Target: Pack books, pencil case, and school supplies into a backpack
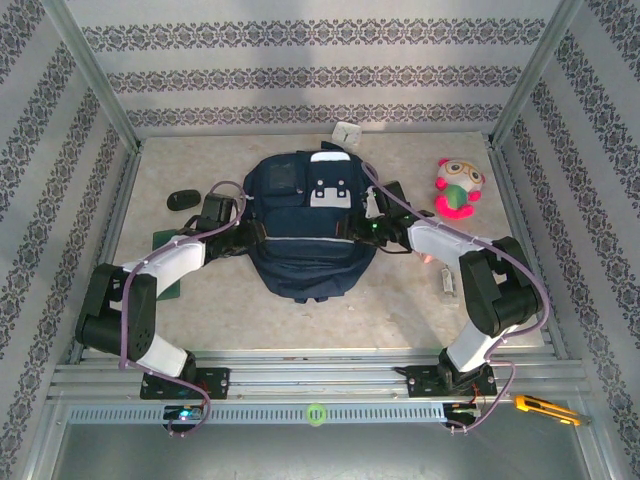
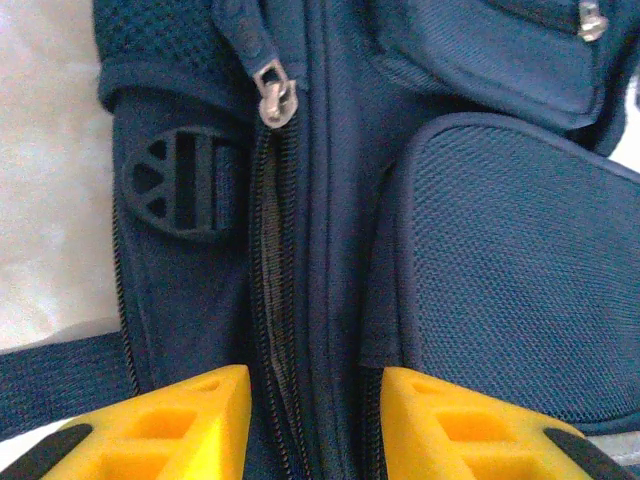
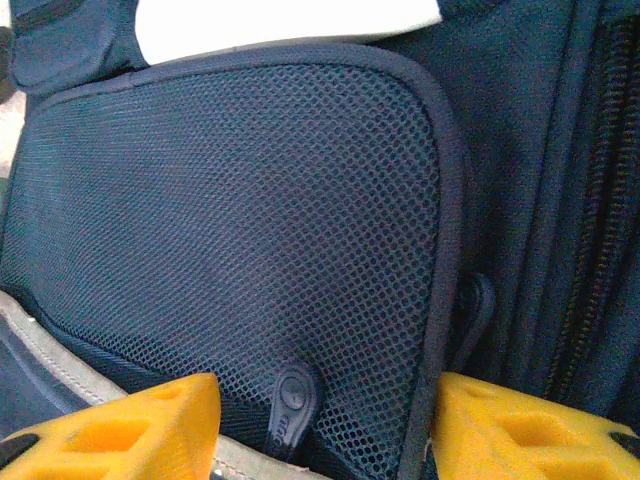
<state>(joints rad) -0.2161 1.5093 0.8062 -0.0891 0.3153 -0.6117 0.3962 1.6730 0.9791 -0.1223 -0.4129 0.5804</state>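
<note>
Navy backpack [image 1: 310, 235] lies central on the table [image 1: 400, 300]. My left gripper [image 2: 312, 390] and right gripper [image 3: 328, 390] gape empty against it; clamping here could pinch cloth, missing the zipper pull [image 2: 273, 98].

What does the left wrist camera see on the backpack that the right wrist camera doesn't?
Left wrist camera, not the right wrist one: a silver zipper pull and a dark plastic buckle beside it.

Right wrist camera, not the left wrist one: a big mesh pocket with a small dark tab near its bottom edge.

Both: the navy backpack up close, and an open gripper at the bottom. The left gripper sits astride the zipper line, and the right gripper sits astride the pocket's edge.
</note>
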